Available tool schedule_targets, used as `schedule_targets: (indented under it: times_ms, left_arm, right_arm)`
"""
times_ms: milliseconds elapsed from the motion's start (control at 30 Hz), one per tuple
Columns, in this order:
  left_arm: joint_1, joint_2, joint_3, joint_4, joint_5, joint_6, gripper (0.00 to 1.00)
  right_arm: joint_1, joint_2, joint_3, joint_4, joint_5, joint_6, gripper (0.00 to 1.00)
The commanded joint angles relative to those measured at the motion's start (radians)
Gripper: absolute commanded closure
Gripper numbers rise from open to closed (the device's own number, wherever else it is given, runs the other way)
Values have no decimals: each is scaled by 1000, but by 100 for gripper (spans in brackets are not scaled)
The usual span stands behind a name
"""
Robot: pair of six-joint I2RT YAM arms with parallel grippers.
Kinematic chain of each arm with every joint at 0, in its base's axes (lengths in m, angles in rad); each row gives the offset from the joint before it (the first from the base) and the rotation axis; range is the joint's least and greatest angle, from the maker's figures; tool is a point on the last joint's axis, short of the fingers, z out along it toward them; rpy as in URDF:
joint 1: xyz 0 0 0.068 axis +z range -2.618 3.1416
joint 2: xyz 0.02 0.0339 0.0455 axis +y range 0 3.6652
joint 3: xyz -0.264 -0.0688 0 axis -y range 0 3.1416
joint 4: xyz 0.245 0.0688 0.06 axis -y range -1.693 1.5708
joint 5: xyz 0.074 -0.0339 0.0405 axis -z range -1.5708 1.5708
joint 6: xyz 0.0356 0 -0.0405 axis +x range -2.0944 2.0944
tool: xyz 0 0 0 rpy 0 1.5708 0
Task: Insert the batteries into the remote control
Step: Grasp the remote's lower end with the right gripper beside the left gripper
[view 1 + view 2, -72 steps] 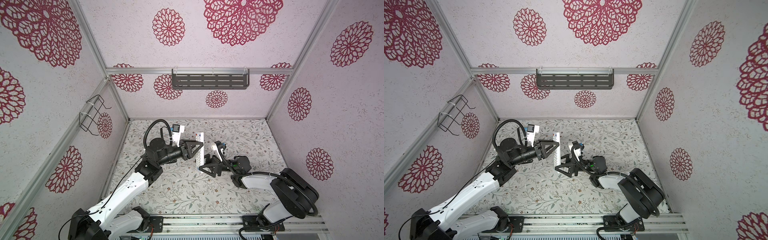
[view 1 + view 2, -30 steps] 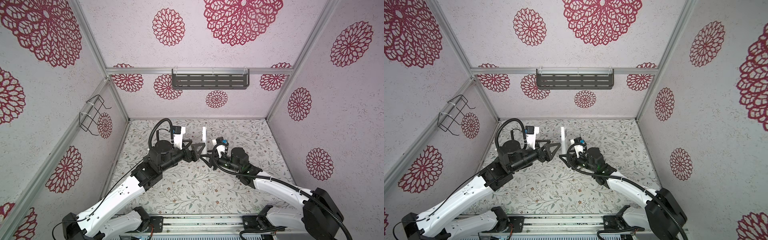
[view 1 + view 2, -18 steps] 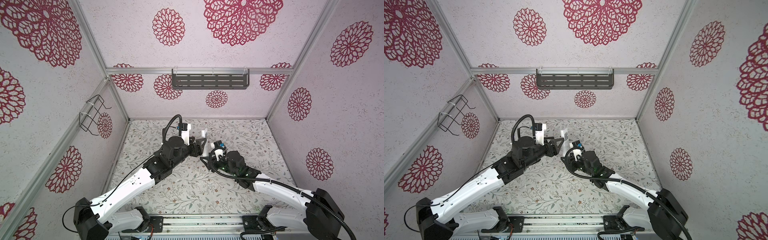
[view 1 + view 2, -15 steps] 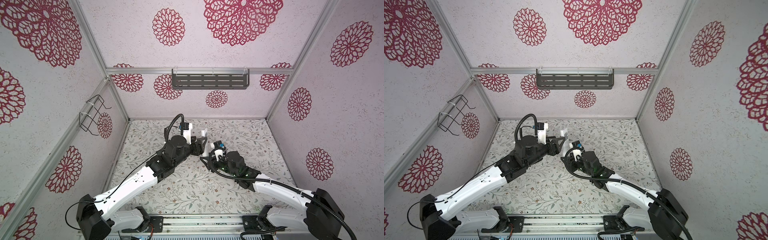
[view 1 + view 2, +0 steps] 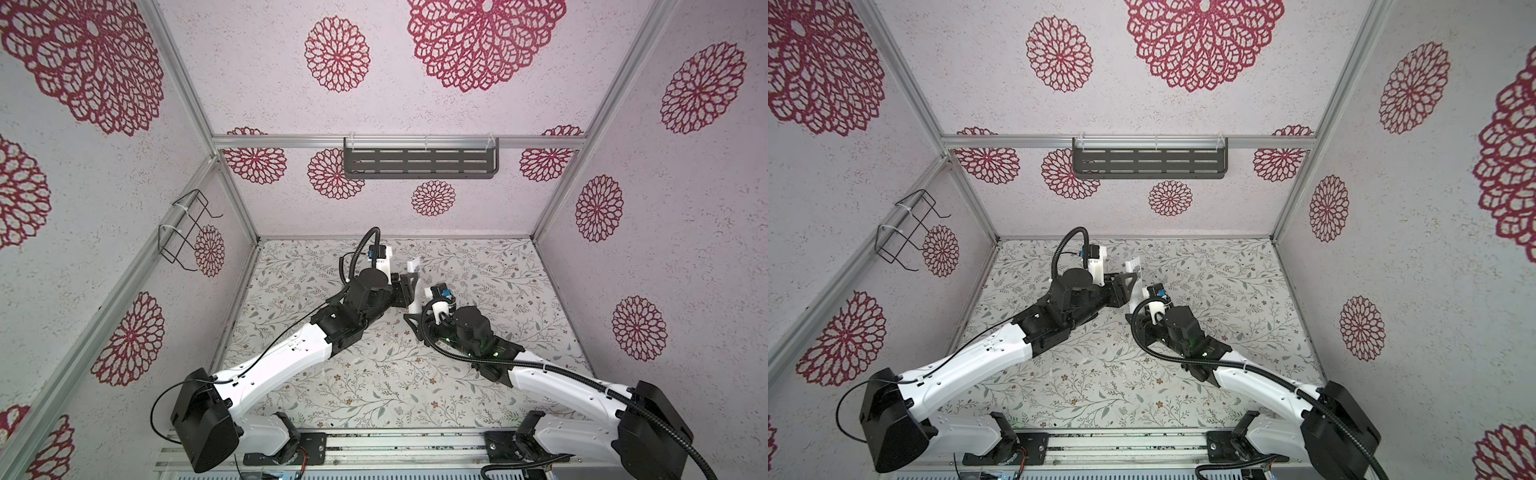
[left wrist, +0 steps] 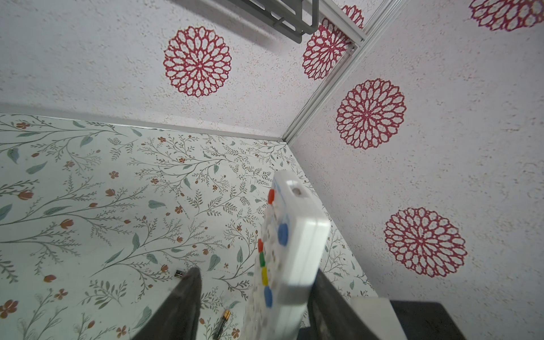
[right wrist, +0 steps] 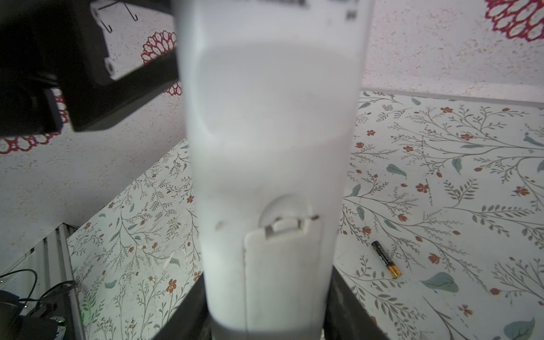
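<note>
The white remote control (image 5: 414, 270) (image 5: 1133, 270) stands upright above the floral table between both arms. My right gripper (image 7: 268, 276) (image 5: 415, 321) is shut on its lower end, and the back with the closed battery cover (image 7: 282, 270) faces that wrist camera. My left gripper (image 6: 256, 272) (image 5: 409, 284) straddles the upper part with the coloured buttons (image 6: 263, 273). One finger lies against the remote's back, while the other finger (image 6: 191, 282) stands apart from the button face. One battery (image 6: 222, 322) (image 7: 385, 259) lies on the table; another battery (image 6: 178, 273) peeks from behind that finger.
A grey slotted shelf (image 5: 419, 163) hangs on the back wall, and a wire rack (image 5: 185, 232) on the left wall. The back right corner post (image 6: 323, 94) is far from the remote. Both arms' bases sit on the rail (image 5: 395, 446) at the front edge.
My left arm has reached in to the right, and its jaws have opened slightly around the upper part of the remote. My right gripper has closed on the remote and shifted lower and slightly right.
</note>
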Motion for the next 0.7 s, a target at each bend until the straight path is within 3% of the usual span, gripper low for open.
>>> schedule_targets:
  times_ms: [0, 667]
  left_arm:
    - [-15, 24, 25, 30, -17, -12, 42]
    - [-31, 88, 12, 75, 14, -36, 47]
  right_arm:
    - [8, -37, 7, 47, 29, -22, 100]
    - [23, -40, 9, 49, 47, -24, 100]
